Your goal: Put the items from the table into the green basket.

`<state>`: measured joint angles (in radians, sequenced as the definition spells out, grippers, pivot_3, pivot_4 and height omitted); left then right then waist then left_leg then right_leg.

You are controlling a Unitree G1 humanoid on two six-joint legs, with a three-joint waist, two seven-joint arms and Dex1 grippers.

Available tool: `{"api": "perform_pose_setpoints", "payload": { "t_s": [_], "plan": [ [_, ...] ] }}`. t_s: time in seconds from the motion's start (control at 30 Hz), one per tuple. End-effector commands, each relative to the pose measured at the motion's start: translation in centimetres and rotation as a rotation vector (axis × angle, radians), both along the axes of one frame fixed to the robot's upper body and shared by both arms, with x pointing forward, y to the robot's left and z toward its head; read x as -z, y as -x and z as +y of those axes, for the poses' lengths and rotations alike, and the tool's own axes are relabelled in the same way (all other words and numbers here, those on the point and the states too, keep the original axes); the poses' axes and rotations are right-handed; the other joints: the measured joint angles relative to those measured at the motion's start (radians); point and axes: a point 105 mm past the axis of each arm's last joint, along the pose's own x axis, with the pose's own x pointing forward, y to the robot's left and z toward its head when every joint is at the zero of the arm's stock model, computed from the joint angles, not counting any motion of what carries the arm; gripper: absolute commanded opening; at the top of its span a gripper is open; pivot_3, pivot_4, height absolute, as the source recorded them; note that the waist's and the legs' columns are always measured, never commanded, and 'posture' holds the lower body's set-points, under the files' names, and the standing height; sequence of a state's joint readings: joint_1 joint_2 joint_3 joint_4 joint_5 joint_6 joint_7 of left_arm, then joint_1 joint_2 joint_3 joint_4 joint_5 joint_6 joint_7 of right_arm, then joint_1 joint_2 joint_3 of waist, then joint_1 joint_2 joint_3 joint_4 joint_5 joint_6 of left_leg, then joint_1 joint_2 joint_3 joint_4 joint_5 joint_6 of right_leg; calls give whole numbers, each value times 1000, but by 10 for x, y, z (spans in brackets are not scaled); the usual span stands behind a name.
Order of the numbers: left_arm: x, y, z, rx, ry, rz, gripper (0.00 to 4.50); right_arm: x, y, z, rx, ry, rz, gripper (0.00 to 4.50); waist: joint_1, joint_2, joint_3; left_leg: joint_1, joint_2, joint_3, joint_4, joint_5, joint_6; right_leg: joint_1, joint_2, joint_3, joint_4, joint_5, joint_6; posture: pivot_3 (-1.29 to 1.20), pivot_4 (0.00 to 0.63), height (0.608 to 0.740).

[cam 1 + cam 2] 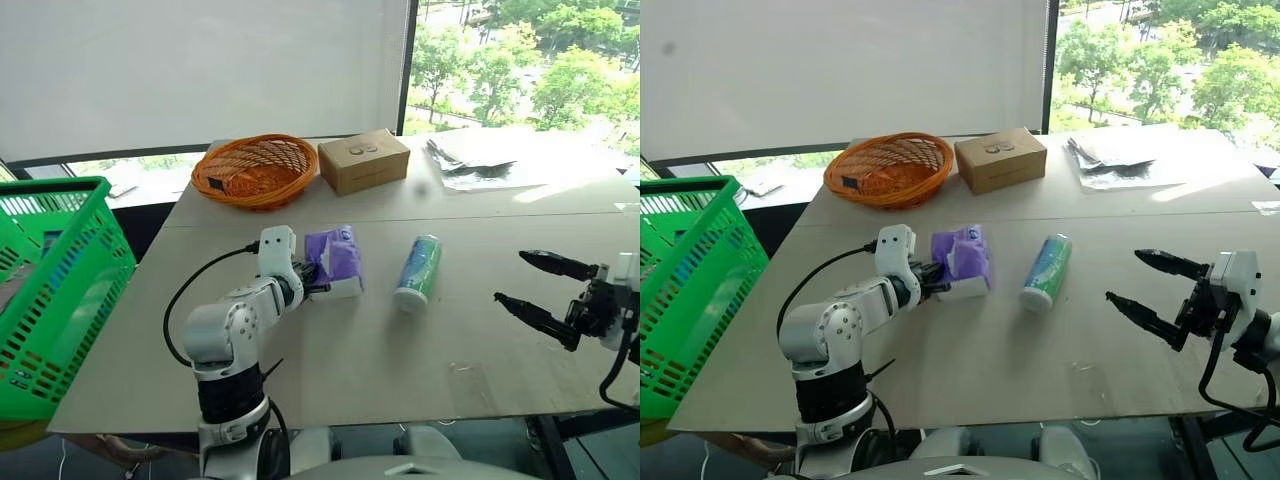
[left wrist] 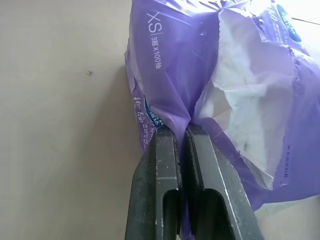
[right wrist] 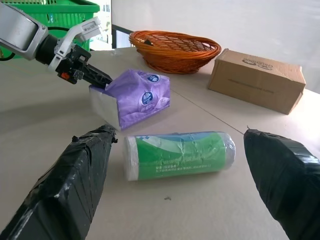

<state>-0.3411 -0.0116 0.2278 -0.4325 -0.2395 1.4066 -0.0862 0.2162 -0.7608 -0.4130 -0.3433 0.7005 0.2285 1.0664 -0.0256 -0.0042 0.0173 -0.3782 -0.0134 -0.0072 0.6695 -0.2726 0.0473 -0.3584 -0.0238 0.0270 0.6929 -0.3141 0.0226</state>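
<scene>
- Left gripper (image 1: 312, 277): the jaws are closed tight on a fold of the purple wrapper at the near-left end of the tissue pack (image 1: 337, 259). The left wrist view shows the film pinched between the two black fingers (image 2: 162, 165), with no gap left.
- Tissue pack: it rests on the tabletop (image 1: 450, 370) near its middle, just on the near side of the seam. Its long axis runs from the near edge toward the far edge. The wrapper is torn open and white tissue shows.
- Governing relation: the green basket (image 1: 60, 290) stands off the left edge of the tabletop, well apart from the pack, on the left arm's side. Judgement: the pack must be lifted clear and carried left over the basket rim. The grip is on loose film only, so the pack may swing or slip.
- Canister (image 1: 418, 270): it lies on its side just right of the tissue pack, apart from it. Its long axis also runs near-to-far, tilted slightly.
- Right gripper (image 1: 548, 292): the jaws stand wide apart and hold nothing. It hovers near the right edge, pointing left toward the canister; the right wrist view frames the canister between the two fingers (image 3: 75, 175), side-on. The right arm is the nearer one to it.
- Not task items: the orange wicker basket (image 1: 256, 170) and cardboard box (image 1: 364, 160) stand toward the far edge.
</scene>
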Motion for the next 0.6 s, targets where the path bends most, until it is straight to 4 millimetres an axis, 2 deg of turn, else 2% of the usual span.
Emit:
{"api": "perform_pose_setpoints", "payload": {
  "t_s": [0.03,0.1,0.2,0.3,0.37,0.43,0.53,0.6],
  "plan": [
    [12,2,3,-39,22,50,75,-12,-2,1,-13,-1,-62,4500,2,0,0,0,0,0,0,0,0,0,0,0,0,0,0,-47,0,740],
    [-11,-13,5,-72,59,-79,75,-15,-3,6,-30,-15,-76,4500,11,-1,1,0,0,0,0,0,0,0,0,0,0,0,0,-47,0,740],
    [-66,-39,20,-126,-14,-356,75,-25,-7,18,-66,-61,-98,4500,15,-3,4,0,0,-1,0,0,0,0,0,0,1,0,0,-6,0,740],
    [-125,-57,55,-240,-151,-591,75,-36,-13,37,-135,-114,-118,4500,15,-9,8,-2,1,-2,0,0,0,-3,3,0,1,0,-1,6,0,740],
    [-165,-60,107,-379,-290,-699,75,-47,-14,60,-229,-167,-123,4500,13,-10,9,-3,1,-2,0,0,-1,-4,3,0,0,0,-1,47,0,740],
    [-183,-56,136,-452,-381,-735,75,-55,-14,72,-277,-196,-122,4500,14,-10,9,-3,1,-1,-1,0,-1,-7,3,3,0,0,-1,63,0,740],
    [-212,-38,216,-601,-607,-730,75,-68,-19,91,-353,-227,-139,4500,19,-10,9,-5,0,-2,-4,3,-6,-10,3,5,-2,0,-1,101,0,740],
    [-222,-27,244,-649,-698,-721,75,-73,-19,100,-385,-229,-143,4500,28,-13,10,-8,0,-2,-4,3,-6,-15,3,6,0,0,-1,110,0,740]
  ]
}}
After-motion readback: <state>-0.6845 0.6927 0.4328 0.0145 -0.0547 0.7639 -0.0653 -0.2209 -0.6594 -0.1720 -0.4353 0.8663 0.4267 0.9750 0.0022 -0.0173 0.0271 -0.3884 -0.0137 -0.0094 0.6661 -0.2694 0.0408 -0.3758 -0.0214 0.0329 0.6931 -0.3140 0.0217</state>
